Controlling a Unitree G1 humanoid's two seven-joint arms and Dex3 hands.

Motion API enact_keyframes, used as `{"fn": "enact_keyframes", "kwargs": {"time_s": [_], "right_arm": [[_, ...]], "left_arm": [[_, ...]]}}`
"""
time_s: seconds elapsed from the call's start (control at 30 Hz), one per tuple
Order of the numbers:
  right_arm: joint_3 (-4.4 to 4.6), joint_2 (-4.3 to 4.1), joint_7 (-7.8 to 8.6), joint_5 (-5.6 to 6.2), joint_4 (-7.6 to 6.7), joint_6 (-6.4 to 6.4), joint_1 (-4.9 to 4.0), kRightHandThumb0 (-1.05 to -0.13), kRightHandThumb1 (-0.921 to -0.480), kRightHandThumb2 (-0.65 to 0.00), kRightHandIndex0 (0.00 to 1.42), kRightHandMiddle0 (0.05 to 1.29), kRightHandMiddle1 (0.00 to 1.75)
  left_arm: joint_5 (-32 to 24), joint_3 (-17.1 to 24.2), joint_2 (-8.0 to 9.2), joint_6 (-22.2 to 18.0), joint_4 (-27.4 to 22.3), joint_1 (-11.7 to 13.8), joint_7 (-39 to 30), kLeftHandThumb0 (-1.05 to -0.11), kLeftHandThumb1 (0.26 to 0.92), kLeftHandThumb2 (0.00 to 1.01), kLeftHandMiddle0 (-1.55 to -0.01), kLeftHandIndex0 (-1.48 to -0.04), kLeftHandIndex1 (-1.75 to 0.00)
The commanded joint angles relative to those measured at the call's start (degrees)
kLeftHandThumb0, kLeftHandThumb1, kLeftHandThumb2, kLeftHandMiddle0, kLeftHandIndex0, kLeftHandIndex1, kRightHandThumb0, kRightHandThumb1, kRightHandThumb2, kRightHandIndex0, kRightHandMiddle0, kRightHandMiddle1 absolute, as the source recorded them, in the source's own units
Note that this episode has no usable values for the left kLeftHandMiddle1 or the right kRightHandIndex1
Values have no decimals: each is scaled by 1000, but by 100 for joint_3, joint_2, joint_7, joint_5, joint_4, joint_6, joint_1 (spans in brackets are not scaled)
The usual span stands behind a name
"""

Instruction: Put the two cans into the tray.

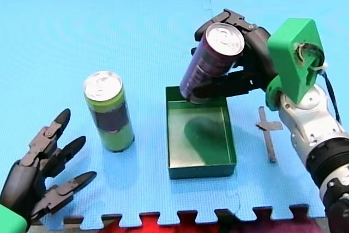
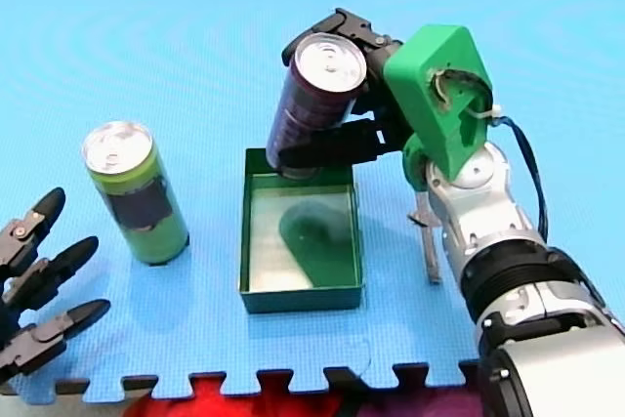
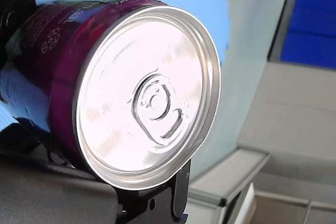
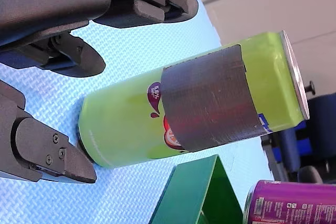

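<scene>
A purple can [image 2: 311, 104] hangs tilted over the middle of the back edge of the green tray [image 1: 202, 170], its base just above the tray's rear rim. My right hand [image 1: 203, 58] is shut on it from the right; the first wrist view faces the silver lid of that purple can [image 3: 142, 98]. A green can [image 1: 109, 113] with a dark label stands upright on the blue mat, left of the tray. My left hand [image 1: 60, 162] is at the lower left, a short way from the green can and not touching it. The second wrist view has the green can [image 4: 189, 108] beyond dark fingers [image 4: 47, 156].
The tray holds nothing inside. A thin grey strip [image 1: 268, 135] lies on the mat right of the tray, under my right forearm. The blue mat's jigsaw front edge [image 1: 180, 216] runs close below the tray, with red flooring beyond it.
</scene>
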Motion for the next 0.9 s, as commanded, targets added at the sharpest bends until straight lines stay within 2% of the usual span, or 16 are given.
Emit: {"fn": "enact_keyframes", "kwargs": {"time_s": [0.0,0.23,0.43,0.6,0.77,0.87], "right_arm": [[14,-1,-44,-7,7,-106,-23,-363,-781,-5,926,568,1746],[36,-34,-27,-37,78,-80,-25,-370,-788,-6,926,572,1746],[40,-52,56,-30,132,-123,-20,-374,-792,-6,928,579,1746],[77,-85,65,-85,166,-153,-34,-379,-794,-6,933,587,1746],[94,-138,66,-146,260,-81,-85,-382,-796,-6,937,593,1746],[135,-170,16,-219,306,77,-133,-384,-797,-5,940,597,1746]], "left_arm": [[9,-2,32,25,-51,24,27,-1048,840,1,-495,-242,-1],[21,-4,17,27,-46,19,62,-1048,836,0,-494,-244,-2],[16,6,41,34,-17,1,70,-1048,830,0,-494,-243,0],[-5,11,48,22,3,-4,52,-1048,830,0,-495,-241,0],[-54,26,45,30,-13,-1,12,-1048,830,0,-494,-241,0],[-86,34,39,51,-50,20,-10,-1048,829,0,-493,-241,0]]}}
